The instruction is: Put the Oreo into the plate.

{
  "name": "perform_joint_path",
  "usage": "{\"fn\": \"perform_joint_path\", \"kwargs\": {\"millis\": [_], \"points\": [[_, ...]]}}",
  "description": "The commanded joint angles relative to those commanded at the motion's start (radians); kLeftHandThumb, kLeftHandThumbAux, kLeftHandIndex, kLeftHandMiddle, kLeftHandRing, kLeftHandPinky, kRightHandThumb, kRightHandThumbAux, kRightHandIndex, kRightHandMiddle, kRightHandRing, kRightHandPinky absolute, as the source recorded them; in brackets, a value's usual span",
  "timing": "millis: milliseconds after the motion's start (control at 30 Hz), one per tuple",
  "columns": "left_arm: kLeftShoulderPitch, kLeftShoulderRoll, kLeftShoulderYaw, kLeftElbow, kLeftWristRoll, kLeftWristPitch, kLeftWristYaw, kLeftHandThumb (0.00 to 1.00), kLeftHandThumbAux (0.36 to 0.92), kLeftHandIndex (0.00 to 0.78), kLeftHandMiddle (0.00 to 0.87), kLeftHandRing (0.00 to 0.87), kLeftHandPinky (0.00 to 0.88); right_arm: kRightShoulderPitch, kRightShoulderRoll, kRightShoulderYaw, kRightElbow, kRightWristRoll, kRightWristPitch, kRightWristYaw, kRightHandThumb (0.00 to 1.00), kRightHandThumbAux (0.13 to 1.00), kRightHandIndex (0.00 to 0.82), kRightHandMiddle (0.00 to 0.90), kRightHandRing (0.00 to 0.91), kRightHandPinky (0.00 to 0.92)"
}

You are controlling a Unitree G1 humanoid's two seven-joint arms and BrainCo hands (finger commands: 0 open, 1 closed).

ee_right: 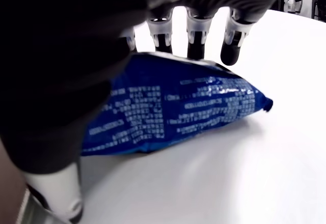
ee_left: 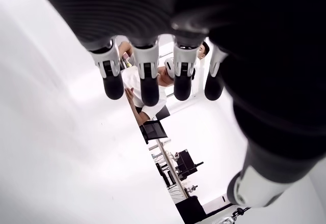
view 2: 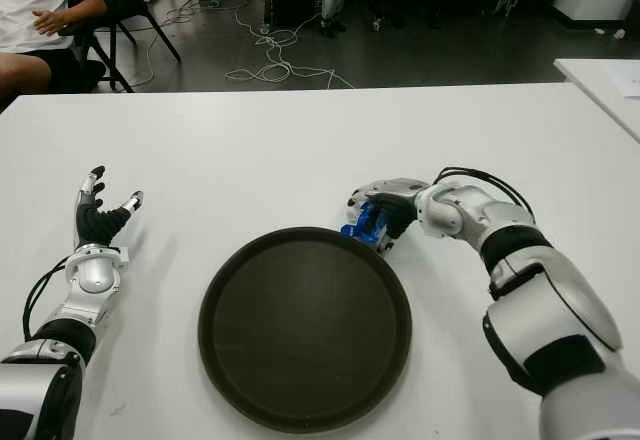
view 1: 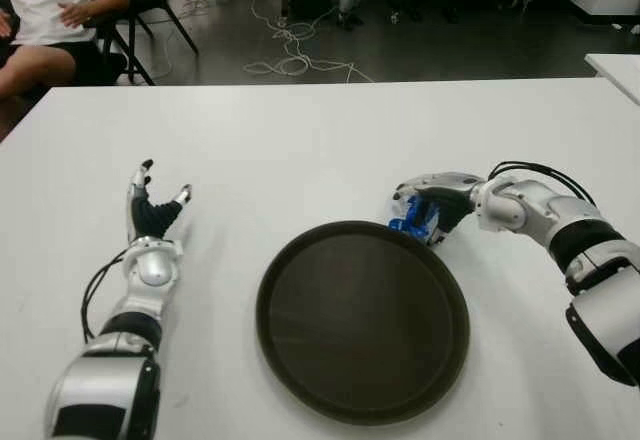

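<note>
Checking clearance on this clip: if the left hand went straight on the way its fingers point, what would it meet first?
Likely nothing: the left hand points across bare white table toward its far edge, well left of the plate, though depth is uncertain.

The Oreo [ee_right: 173,114] packet is bright blue with fine white print. The plate [view 1: 362,320] is dark brown. The tabletop [view 1: 300,140] is plain white.

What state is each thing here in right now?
Oreo packet: lying on the table, beside the plate's far-right rim, not in it.
Plate: empty.
Right hand: fingers closed around the packet.
Left hand: left of the plate, fingers spread, holding nothing.
</note>
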Motion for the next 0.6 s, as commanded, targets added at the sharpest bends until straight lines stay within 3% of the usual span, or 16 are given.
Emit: {"fn": "perform_joint_path", "kwargs": {"millis": [600], "points": [[-0.001, -0.001, 0.007, 0.0, -0.01, 0.006, -0.007, 0.0, 0.7, 0.06, 0.098, 0.074, 0.049, -0.012, -0.006, 0.012, 0.001, -0.018, -0.001, 0.022, 0.0, 0.753, 0.0, 0.0, 0.0, 0.0]]}}
